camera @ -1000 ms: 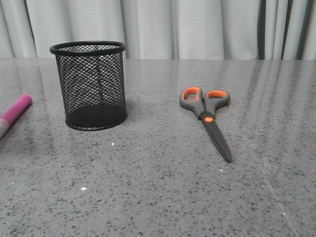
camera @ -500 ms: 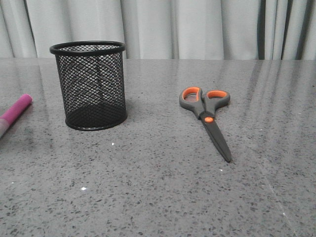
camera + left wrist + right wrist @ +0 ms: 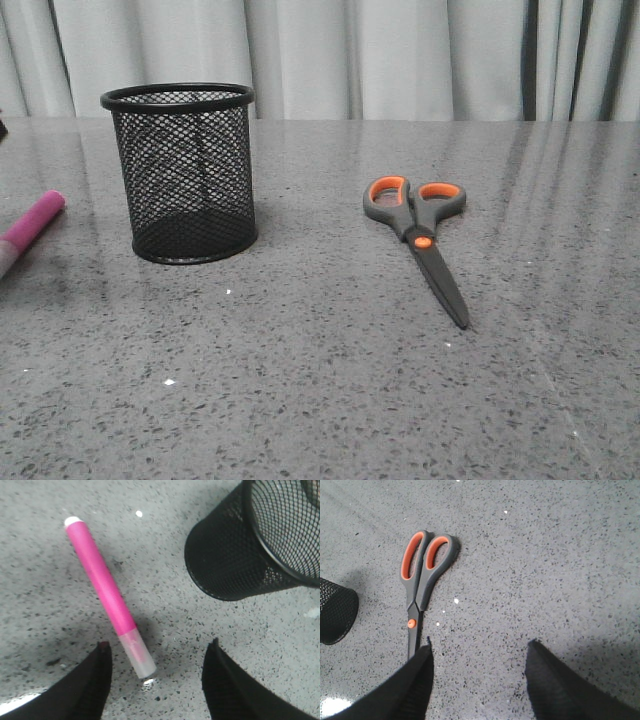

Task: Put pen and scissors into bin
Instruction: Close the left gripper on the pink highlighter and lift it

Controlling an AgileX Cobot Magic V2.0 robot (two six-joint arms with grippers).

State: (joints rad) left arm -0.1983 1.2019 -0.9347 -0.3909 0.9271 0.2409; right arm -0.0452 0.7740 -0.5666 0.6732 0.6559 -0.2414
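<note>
We find the left gripper [image 3: 156, 672] spread wide above the table [image 3: 320, 400], the pale end of the pen [image 3: 107, 597] lying between its fingers, untouched. The pen lies flat, near the bin [image 3: 185, 172]. The right gripper [image 3: 479, 680] is likewise spread and empty, the scissors [image 3: 420, 580] lying closed beside one finger. We judge the risks as: a round pen rolling away under an off-centre pinch, flat scissors resisting pickup, and the light bin tipping if clipped.
</note>
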